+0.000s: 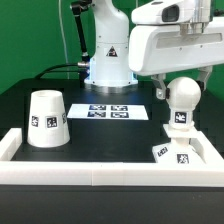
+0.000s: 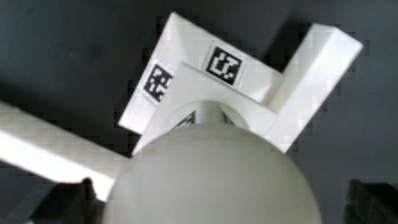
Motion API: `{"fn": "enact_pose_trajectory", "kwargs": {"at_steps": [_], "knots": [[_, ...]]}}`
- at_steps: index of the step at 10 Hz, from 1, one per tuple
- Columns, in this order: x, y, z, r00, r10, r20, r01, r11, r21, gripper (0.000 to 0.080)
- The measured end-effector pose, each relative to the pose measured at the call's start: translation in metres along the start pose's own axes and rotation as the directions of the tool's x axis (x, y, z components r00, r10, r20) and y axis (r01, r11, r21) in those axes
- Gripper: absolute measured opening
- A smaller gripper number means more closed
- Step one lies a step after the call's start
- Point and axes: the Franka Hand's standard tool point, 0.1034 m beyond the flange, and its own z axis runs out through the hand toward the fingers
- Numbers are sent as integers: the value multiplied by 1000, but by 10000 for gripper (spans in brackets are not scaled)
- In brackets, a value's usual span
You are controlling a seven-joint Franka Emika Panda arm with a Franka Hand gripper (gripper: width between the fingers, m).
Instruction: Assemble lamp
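Wrist view: bulb [image 2: 205, 165] stands upright on base [image 2: 222, 75], long axis vertical, directly below gripper [image 1: 172, 92]; jaws spread wide, holding nothing. Shade [image 1: 45, 120] sits well apart.

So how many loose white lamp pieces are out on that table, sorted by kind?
Cone-shaped shade: 1
Ball-topped bulb: 1
Blocky base: 1
Total: 3 lamp pieces.
The flat marker board with printed tags is not a lamp piece, so it is left out.
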Motion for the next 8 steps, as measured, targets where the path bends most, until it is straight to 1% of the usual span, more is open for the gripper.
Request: {"fn": "enact_pose_trajectory", "kwargs": {"at_steps": [1,2,3,4,6,7,8], "knots": [[2,0,0,998,-68,0,68,998,-3,699],[4,-1,0,989,-150,4,150,989,-11,699],[3,0,0,983,-182,6,182,983,-11,699],[1,3,0,963,-268,14,268,963,-17,699],[0,5,0,932,-361,21,361,932,-20,699],[0,5,0,902,-431,26,431,902,-24,699],[3,6,-1,851,-524,33,525,851,-36,699]]}}
